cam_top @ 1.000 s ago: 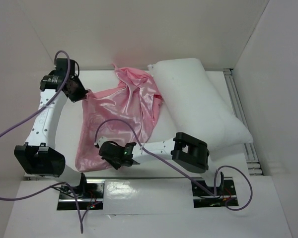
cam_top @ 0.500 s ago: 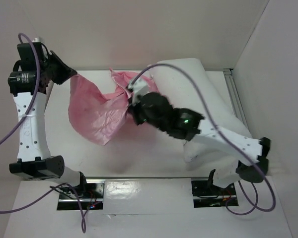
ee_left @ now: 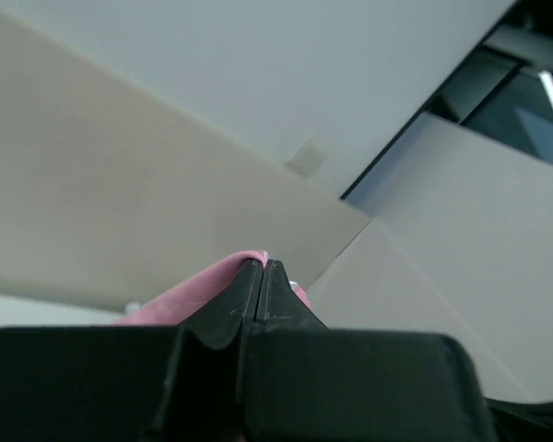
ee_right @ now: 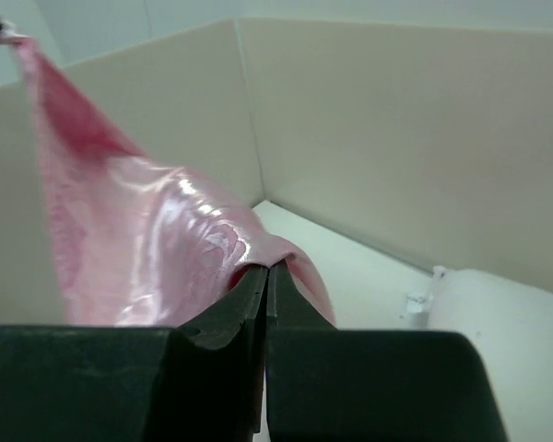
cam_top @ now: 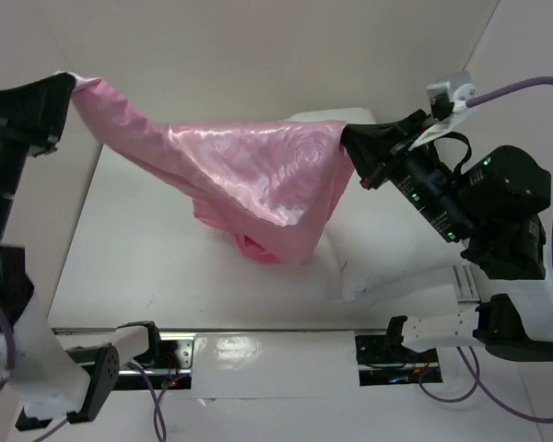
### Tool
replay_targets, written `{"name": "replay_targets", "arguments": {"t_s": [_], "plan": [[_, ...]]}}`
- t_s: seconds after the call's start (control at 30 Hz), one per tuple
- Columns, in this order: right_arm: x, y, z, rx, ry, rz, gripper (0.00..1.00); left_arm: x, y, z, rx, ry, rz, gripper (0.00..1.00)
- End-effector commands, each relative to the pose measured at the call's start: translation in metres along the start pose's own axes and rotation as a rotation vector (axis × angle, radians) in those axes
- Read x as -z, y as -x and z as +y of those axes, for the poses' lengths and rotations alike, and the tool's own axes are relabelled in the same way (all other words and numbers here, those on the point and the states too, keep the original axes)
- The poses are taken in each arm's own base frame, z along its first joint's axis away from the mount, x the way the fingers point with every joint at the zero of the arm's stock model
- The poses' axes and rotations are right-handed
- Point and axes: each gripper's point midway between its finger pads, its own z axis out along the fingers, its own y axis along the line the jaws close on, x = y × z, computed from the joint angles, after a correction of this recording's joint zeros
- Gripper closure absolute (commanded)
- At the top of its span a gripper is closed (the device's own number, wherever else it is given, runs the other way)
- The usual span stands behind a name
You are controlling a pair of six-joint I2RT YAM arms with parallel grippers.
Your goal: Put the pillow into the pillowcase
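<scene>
Holding the pillowcase [cam_top: 249,166] stretched aloft, pinched tight at one edge in the left hand [cam_top: 69,83] and at another in the right hand [cam_top: 350,138]. Looks thin, limp, slippery; best gripped along the mouth hem. Seems empty. Leaves the pillow [cam_top: 387,239] below the right hand: plump, soft, probably light.

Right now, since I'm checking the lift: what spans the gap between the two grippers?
The pillowcase, stretched in the air from the left gripper to the right gripper, each shut on its edge; the top view shows it.
</scene>
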Motion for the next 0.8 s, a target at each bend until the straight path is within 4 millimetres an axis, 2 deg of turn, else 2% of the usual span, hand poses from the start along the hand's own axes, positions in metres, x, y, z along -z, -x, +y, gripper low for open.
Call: {"name": "replay_targets", "arguments": {"t_s": [0.0, 0.03, 0.1, 0.13, 0.17, 0.2, 0.23, 0.27, 0.3, 0.4, 0.43, 0.47, 0.5, 0.53, 0.57, 0.6, 0.63, 0.67, 0.7, 0.73, 0.77], "plan": [[0.003, 0.028, -0.011, 0.014, -0.048, -0.091, 1.00, 0.045, 0.047, -0.053, -0.027, -0.118, -0.215, 1.00], [0.003, 0.034, -0.016, 0.009, -0.072, -0.112, 1.00, 0.049, 0.053, -0.052, -0.035, -0.103, -0.246, 1.00], [-0.008, 0.029, -0.024, 0.047, -0.150, -0.107, 1.00, 0.052, 0.058, -0.055, -0.052, -0.106, -0.271, 1.00], [-0.015, 0.021, -0.041, 0.085, -0.280, -0.096, 1.00, 0.042, 0.058, -0.047, -0.061, -0.083, -0.269, 1.00], [-0.016, 0.024, -0.041, 0.098, -0.285, -0.114, 1.00, 0.032, 0.055, -0.038, -0.054, -0.063, -0.251, 1.00], [-0.027, 0.016, -0.042, 0.133, -0.321, -0.100, 1.00, 0.021, 0.051, -0.030, -0.061, -0.053, -0.232, 1.00], [-0.030, 0.010, -0.051, 0.170, -0.401, -0.086, 1.00, 0.008, 0.046, -0.019, -0.053, -0.031, -0.210, 1.00], [-0.038, 0.013, -0.052, 0.178, -0.436, -0.117, 1.00, -0.008, 0.034, -0.001, -0.039, 0.003, -0.166, 1.00], [-0.055, -0.003, -0.046, 0.257, -0.448, -0.079, 1.00, -0.025, 0.025, 0.017, -0.038, 0.040, -0.131, 1.00], [-0.081, -0.012, -0.043, 0.344, -0.489, -0.086, 1.00, -0.059, 0.007, 0.065, -0.052, 0.144, -0.087, 1.00], [-0.107, -0.033, -0.036, 0.380, -0.478, -0.063, 1.00, -0.080, -0.003, 0.089, -0.052, 0.188, -0.057, 1.00], [-0.120, -0.041, -0.037, 0.394, -0.477, -0.051, 1.00, -0.091, -0.006, 0.107, -0.059, 0.235, -0.058, 1.00], [-0.134, -0.044, -0.057, 0.381, -0.514, -0.053, 1.00, -0.102, -0.015, 0.124, -0.075, 0.263, -0.027, 1.00], [-0.161, -0.073, -0.060, 0.389, -0.494, -0.004, 1.00, -0.111, -0.019, 0.142, -0.084, 0.304, -0.019, 1.00], [-0.181, -0.094, -0.062, 0.396, -0.417, 0.048, 1.00, -0.130, -0.036, 0.174, -0.071, 0.362, 0.024, 1.00], [-0.193, -0.100, -0.073, 0.366, -0.411, 0.050, 1.00, -0.137, -0.041, 0.192, -0.083, 0.398, 0.035, 1.00], [-0.207, -0.119, -0.101, 0.326, -0.430, 0.077, 1.00, -0.144, -0.050, 0.216, -0.090, 0.446, 0.058, 1.00], [-0.233, -0.157, -0.103, 0.316, -0.339, 0.129, 1.00, -0.151, -0.063, 0.234, -0.091, 0.473, 0.091, 1.00], [-0.245, -0.184, -0.116, 0.301, -0.319, 0.177, 1.00, -0.161, -0.085, 0.271, -0.080, 0.548, 0.134, 1.00], [-0.257, -0.192, -0.142, 0.258, -0.334, 0.176, 1.00, -0.164, -0.097, 0.291, -0.084, 0.590, 0.160, 1.00], [-0.275, -0.248, -0.159, 0.241, -0.319, 0.269, 1.00, -0.167, -0.107, 0.309, -0.083, 0.628, 0.172, 1.00]]}}
